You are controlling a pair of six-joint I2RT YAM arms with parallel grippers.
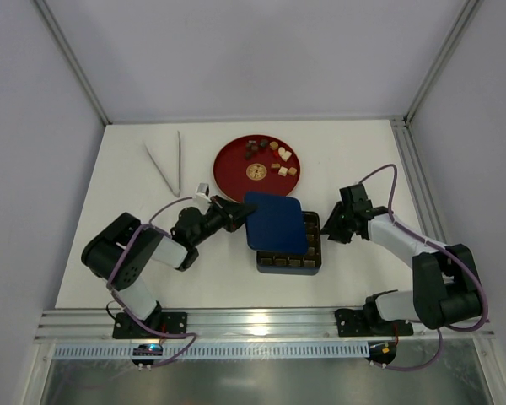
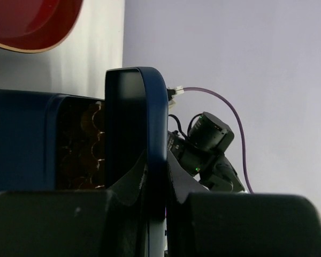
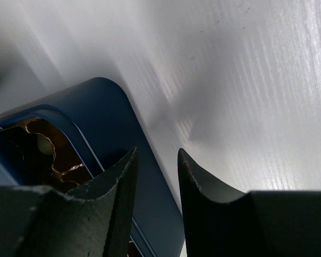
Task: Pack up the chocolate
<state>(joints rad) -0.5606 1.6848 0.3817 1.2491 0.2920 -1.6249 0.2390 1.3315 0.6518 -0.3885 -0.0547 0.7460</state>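
White tabletop, pale walls all round. The chocolate sits on the red plate (far side). The left tool pinches the blue lid; the right tool gapes a little, holding nothing.

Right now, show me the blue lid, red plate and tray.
Blue lid (image 1: 276, 221): top view, its middle.
Red plate (image 1: 232, 173): top view, bare left side.
Tray (image 1: 291, 267): top view, near rim.
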